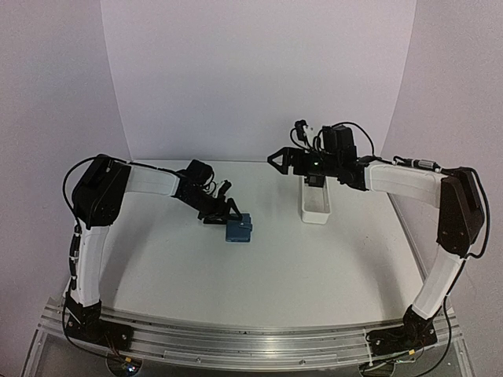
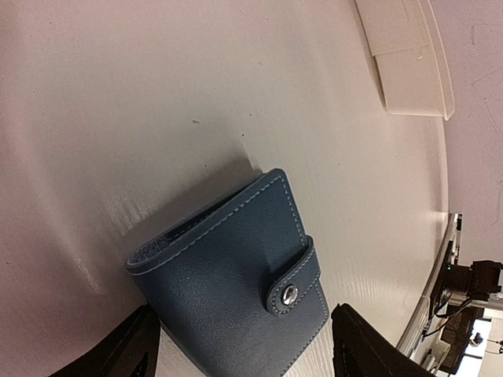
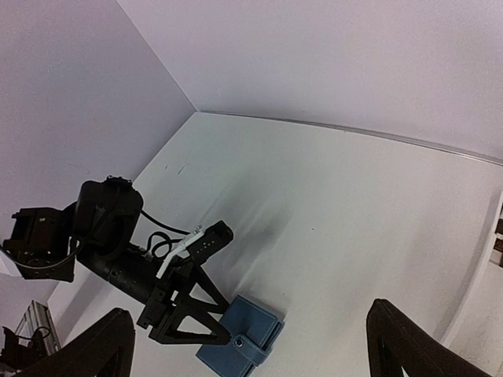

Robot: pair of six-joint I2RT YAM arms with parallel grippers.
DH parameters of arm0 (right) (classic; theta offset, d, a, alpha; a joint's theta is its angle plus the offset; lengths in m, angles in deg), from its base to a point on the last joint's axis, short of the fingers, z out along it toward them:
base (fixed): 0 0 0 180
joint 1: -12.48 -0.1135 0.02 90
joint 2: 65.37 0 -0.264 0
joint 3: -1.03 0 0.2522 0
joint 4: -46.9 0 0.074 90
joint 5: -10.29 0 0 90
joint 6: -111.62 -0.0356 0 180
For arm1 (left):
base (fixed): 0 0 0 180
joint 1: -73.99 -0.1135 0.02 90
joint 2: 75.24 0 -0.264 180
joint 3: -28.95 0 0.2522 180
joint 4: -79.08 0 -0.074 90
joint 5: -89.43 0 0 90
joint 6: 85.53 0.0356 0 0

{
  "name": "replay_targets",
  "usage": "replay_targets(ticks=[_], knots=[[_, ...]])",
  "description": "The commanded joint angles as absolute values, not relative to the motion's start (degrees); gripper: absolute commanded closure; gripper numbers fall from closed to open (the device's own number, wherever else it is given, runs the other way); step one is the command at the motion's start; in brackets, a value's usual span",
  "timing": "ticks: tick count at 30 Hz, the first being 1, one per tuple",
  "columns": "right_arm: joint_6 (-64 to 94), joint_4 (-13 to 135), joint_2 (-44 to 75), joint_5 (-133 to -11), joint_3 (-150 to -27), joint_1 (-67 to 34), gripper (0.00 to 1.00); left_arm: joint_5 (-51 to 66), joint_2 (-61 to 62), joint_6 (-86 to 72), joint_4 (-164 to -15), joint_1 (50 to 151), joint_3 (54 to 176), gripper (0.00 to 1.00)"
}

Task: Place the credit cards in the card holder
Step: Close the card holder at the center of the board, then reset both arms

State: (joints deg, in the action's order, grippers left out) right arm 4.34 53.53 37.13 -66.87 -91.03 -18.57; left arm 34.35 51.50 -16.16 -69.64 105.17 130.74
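The card holder (image 2: 236, 290) is seen lying flat on the white worktop (image 1: 314, 267), near its middle and somewhat toward the left arm's side. It is a small, roughly square wallet of blue, leather-like material. A line of paler stitching is run along its edges. A short strap (image 2: 297, 276) of the same blue is folded over one edge and fastened on the upper face by a round, silver-coloured snap (image 2: 290, 294), so the holder is shut. Along the edge farthest from the strap, a thin seam with a darker lining is visible between the two covers. In the top view a small pale patch is picked out on its upper face.

The left tool (image 1: 223, 214) is lowered close to the worktop directly at the card holder. Its fingers (image 2: 118, 353) are spread wide, one on each side of the wallet, and nothing is clamped. Whether either finger actually touches the leather cannot be told from the wrist view.

The right tool (image 1: 275, 159) is held well above the worktop at the far side, next to the long white tray (image 1: 316, 206). In the right wrist view its fingers (image 3: 98, 345) are set far apart with nothing between them.

The tray is placed to the right of the card holder and well apart from it.
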Motion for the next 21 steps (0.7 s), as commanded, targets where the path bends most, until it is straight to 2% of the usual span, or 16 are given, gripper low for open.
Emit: replay_targets(ticks=[1,6,12,14,15,18,19,21], knots=[[6.26,54.85,34.4,-74.22,-90.61,-18.38,0.02,33.62,48.43,-12.6,-69.8,104.98,132.99,0.25],[6.75,57.13,30.86,-83.98,-87.87,-11.38,0.02,32.3,41.06,-5.69,-74.24,102.12,135.38,0.24],[7.09,56.02,18.9,-90.44,-74.74,5.61,0.02,20.45,24.25,-3.3,-77.31,93.8,125.2,0.15],[9.49,53.88,13.5,-91.78,-68.38,10.7,0.02,9.19,17.7,-1.25,-78.29,92.03,119.33,0.08],[13.02,50.69,9.4,-92.37,-62.91,12.87,0.02,1.55,14.3,0.53,-81.91,91.92,112.5,0.01],[17.93,42.12,1.2,-94.62,-50.05,14.23,0.02,-7.04,7.98,6.67,-92.54,91.68,98.06,0.0],[17.04,37.66,-2.21,-97.21,-43.41,14.27,0.02,-7.66,3.86,8.22,-98.97,91.35,88.91,0.0],[15.58,31.81,-8.44,-98.49,-35.75,14.33,0.02,-7.2,-0.79,5.64,-104.26,90.05,79.52,0.01]])
